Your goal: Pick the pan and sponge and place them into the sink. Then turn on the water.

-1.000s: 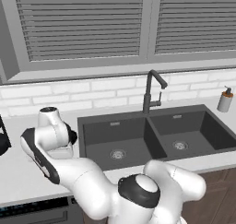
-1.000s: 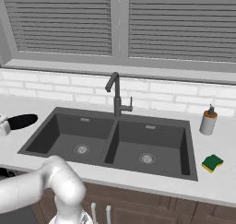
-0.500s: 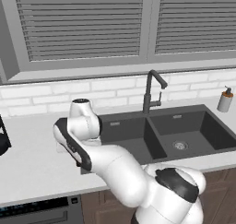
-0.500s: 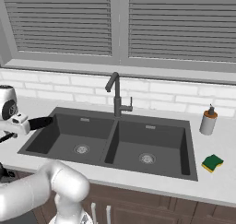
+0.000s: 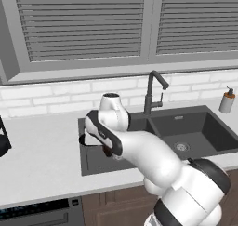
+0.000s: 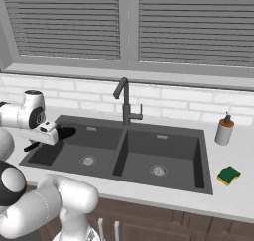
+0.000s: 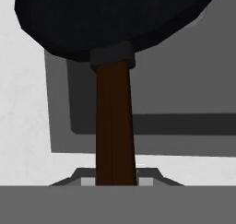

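A: Gripper [image 7: 116, 180] state?
B: Clamped on the pan's [image 7: 106, 20] reddish-brown handle, bottom centre of the hand view; black bowl fills the top.
A: Pan location?
B: Held over the left basin of the sink [image 6: 163, 136], left edge of the right base frame.
A: Sponge [image 6: 228, 175]?
B: On the counter [image 6: 238, 195], lower right, below the soap dispenser [image 6: 224, 130].

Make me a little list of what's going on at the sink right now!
hand: shut on the pan's handle
pan: black, held over the left side of the sink
sink: dark grey, two basins, nothing lying in them
sponge: yellow and green, on the counter right of the sink
soap bottle: upright behind the sponge
faucet: no water running
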